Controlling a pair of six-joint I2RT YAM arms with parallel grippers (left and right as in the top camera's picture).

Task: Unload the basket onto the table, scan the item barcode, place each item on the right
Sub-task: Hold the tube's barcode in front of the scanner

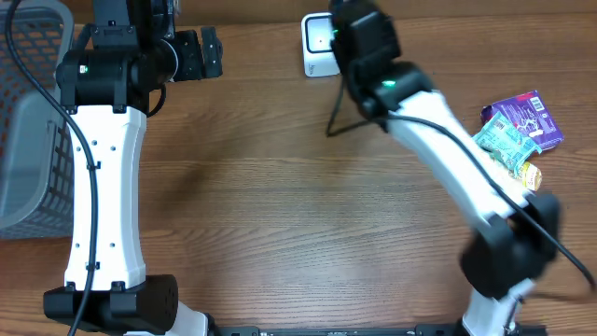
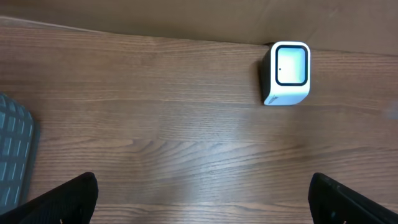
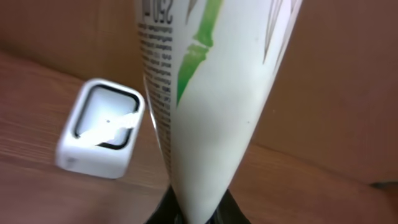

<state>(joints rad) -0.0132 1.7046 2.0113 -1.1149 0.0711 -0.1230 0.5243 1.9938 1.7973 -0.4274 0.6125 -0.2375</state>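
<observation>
The right claw (image 3: pixel 191 213) is pinched tight on the lower end of a white tube (image 3: pixel 211 93) printed with a green bamboo stem and a strip of small black text, and holds it up off the tabletop (image 1: pixel 298 215) at the far edge. Through the right wrist camera the tube rises just beside the scanner (image 3: pixel 99 127), a small white box with a dark-framed window that catches a bright streak; whether a barcode faces that window I cannot tell. From overhead the scanner (image 1: pixel 317 47) sits against the back edge, with the right arm's wrist over its right side hiding the tube. The left claw (image 2: pixel 202 199) hangs with its jaws spread wide and nothing between them, well to the left of the scanner (image 2: pixel 286 73). A grey basket (image 1: pixel 28 121) stands at the left edge, and a few snack packets (image 1: pixel 518 126) lie in a heap at the right.
</observation>
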